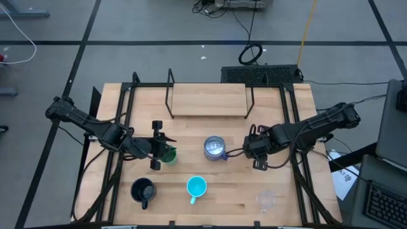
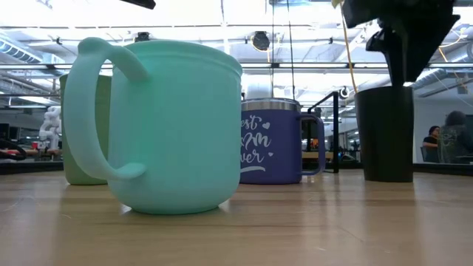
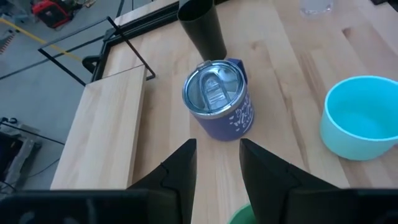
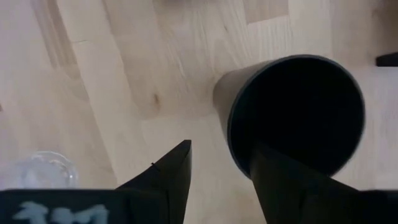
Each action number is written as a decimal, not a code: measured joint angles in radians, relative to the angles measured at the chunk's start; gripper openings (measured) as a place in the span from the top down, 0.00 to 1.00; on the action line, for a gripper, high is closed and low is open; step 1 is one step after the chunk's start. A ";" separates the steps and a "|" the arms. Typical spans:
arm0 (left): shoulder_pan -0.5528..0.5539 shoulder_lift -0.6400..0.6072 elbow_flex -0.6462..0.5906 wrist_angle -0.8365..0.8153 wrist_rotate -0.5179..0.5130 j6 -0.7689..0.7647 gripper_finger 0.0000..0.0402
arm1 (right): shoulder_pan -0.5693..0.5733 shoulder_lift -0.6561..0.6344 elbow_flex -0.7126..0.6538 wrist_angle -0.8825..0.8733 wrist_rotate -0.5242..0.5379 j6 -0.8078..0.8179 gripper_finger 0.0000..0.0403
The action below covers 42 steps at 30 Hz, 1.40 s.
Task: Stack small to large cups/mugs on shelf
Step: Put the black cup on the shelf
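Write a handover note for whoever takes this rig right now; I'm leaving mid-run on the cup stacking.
Left tool: open, over the green cup, which stands on the table.
Right tool: open, fingers astride the dark tumbler's rim; the tumbler stands on the table.
Other things on the table: blue-purple mug between the two arms; black mug, cyan mug and clear cup in a row on the side away from the shelf.
Done: nothing; no cup is on the shelf.
Left: stack all six on the shelf, small to large.
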 joint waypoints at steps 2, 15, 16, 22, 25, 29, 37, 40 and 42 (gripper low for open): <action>0.000 0.000 0.000 0.000 0.000 0.005 0.69 | -0.006 0.000 -0.014 0.013 0.000 -0.007 0.64; 0.000 0.000 0.000 0.007 0.002 0.008 0.69 | -0.029 0.000 -0.027 0.059 0.000 -0.079 0.83; 0.000 0.000 0.000 0.007 0.002 0.004 0.69 | -0.029 0.000 -0.027 0.063 0.000 -0.083 0.85; 0.000 0.000 0.000 0.007 0.011 0.002 0.69 | -0.030 0.000 -0.027 0.082 0.000 -0.097 0.96; 0.000 0.000 0.000 0.007 0.011 0.001 0.69 | -0.030 0.000 -0.027 0.086 0.000 -0.097 0.99; 0.000 0.000 0.000 0.007 0.011 0.000 0.69 | -0.030 0.000 -0.027 0.085 0.000 -0.097 0.99; 0.000 0.000 0.000 0.007 0.011 0.000 0.69 | -0.030 0.000 -0.027 0.085 0.000 -0.095 0.99; 0.000 0.000 0.000 0.007 0.011 0.000 0.69 | -0.031 0.000 -0.027 0.085 0.000 -0.093 0.96; 0.000 0.000 0.000 0.007 0.012 0.000 0.69 | -0.031 0.000 -0.027 0.085 0.008 -0.094 0.94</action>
